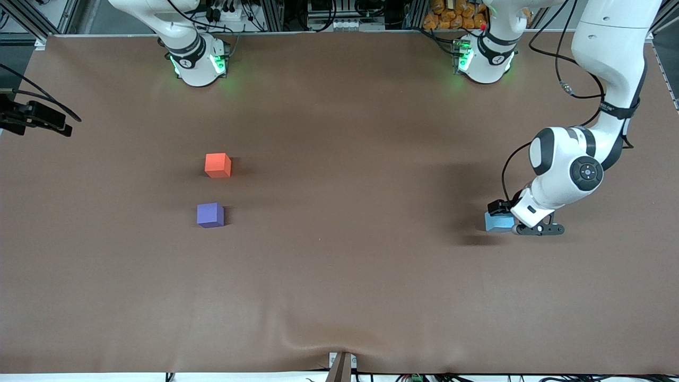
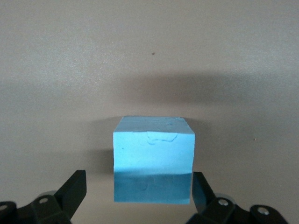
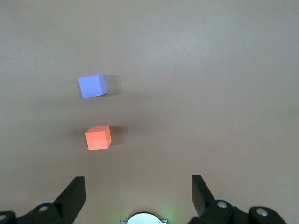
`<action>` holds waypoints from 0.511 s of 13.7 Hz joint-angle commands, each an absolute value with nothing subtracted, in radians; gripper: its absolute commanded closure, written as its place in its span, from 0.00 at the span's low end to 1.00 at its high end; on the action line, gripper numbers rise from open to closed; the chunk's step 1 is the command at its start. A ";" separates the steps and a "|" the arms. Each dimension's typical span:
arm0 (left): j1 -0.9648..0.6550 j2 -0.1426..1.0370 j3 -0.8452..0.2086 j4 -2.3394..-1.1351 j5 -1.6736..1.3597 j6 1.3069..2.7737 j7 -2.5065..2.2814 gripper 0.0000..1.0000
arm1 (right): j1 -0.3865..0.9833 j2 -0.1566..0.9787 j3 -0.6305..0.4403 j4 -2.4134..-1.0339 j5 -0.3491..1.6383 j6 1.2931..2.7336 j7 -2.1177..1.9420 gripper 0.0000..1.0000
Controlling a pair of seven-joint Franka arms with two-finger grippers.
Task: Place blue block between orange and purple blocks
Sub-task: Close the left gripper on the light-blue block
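Note:
The blue block (image 1: 497, 222) sits on the brown table near the left arm's end; it shows in the lower middle of the left wrist view (image 2: 153, 158). My left gripper (image 1: 503, 219) is low over the table, open, with its fingers still above the block (image 2: 138, 193). The orange block (image 1: 218, 165) and the purple block (image 1: 210, 215) sit toward the right arm's end, purple nearer the front camera. Both show in the right wrist view: orange (image 3: 98, 137), purple (image 3: 92, 86). My right gripper (image 3: 138, 196) is open, empty and high over the table.
The right arm's base (image 1: 197, 62) and the left arm's base (image 1: 484, 59) stand along the table's back edge. A black device (image 1: 32, 118) juts over the table's edge at the right arm's end. A gap of bare table lies between the orange and purple blocks.

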State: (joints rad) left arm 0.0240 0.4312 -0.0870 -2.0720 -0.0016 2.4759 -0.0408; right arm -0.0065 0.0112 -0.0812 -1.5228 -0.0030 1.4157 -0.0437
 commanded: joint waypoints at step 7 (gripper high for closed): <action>-0.037 0.482 -0.087 -2.031 -0.002 2.493 -0.054 1.00 | -0.028 0.009 -0.067 -1.523 0.012 1.410 -0.032 0.00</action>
